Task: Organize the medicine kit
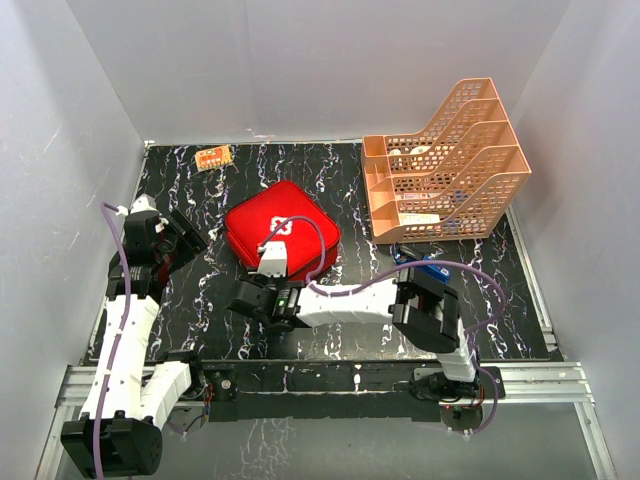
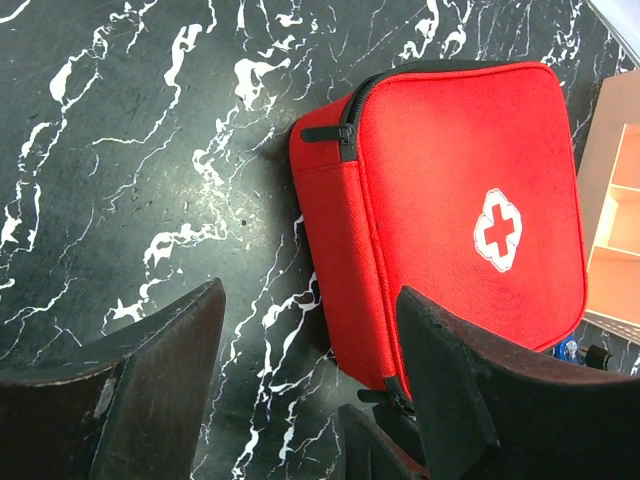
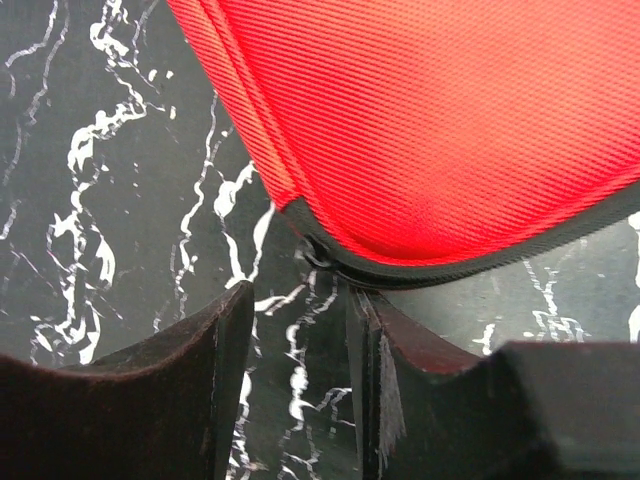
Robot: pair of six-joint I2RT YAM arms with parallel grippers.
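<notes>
The medicine kit (image 1: 285, 228) is a red soft zip case with a white cross, lying zipped shut in the middle of the black marbled table. My left gripper (image 1: 186, 240) is open and empty, just left of the kit. In the left wrist view it (image 2: 310, 300) faces the kit's (image 2: 450, 200) side, with a black zip pull (image 2: 325, 132) at the far corner. My right gripper (image 1: 243, 293) sits at the kit's near corner. In the right wrist view it (image 3: 300, 300) is narrowly open and empty, just short of the kit's (image 3: 420, 120) zip end (image 3: 318, 250).
An orange plastic tiered tray (image 1: 445, 160) stands at the back right, holding some small items. A small orange packet (image 1: 213, 157) lies at the back left. A blue item (image 1: 428, 266) lies by the right arm's elbow. White walls enclose the table.
</notes>
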